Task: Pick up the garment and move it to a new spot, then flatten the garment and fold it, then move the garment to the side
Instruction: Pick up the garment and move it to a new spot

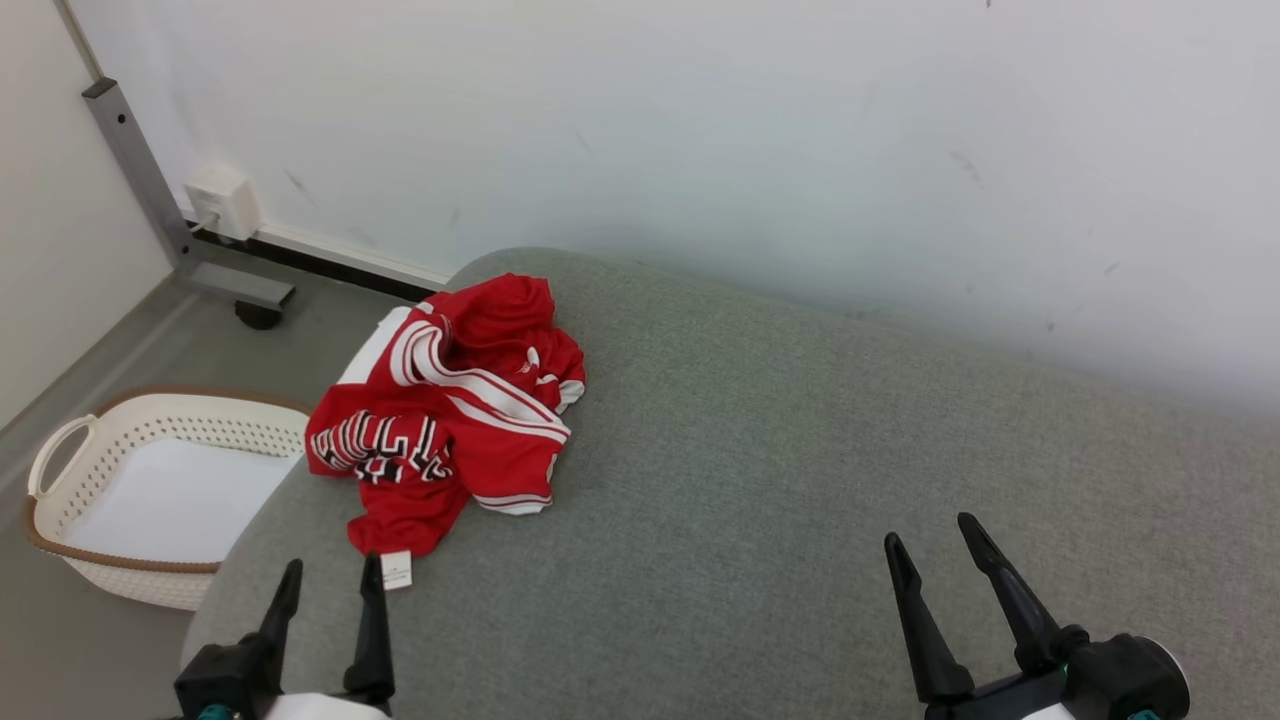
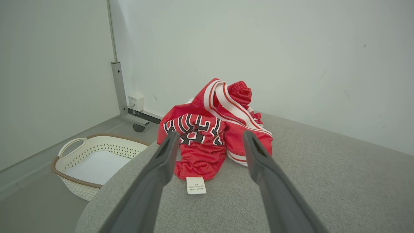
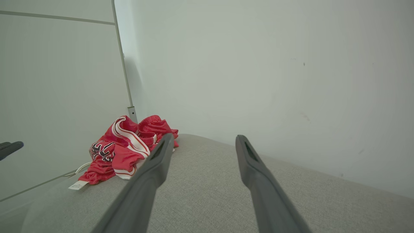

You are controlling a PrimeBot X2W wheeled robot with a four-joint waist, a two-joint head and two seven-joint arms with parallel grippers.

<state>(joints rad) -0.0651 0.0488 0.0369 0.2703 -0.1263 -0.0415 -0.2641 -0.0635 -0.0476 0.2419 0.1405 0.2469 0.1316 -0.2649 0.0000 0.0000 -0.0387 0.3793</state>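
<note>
While both grippers hover over the grey cushion (image 1: pixel 750 450), left gripper (image 1: pixel 332 562) jaws are spread wide, nothing held; right gripper (image 1: pixel 929 530) same, wide and empty. Red garment (image 1: pixel 450 420) sits crumpled just ahead of the left jaws, white label (image 1: pixel 396 570) closest to them. From the right jaws it's well off to the left. White basket (image 1: pixel 60 440) is on the floor, left of the left jaws.
</note>
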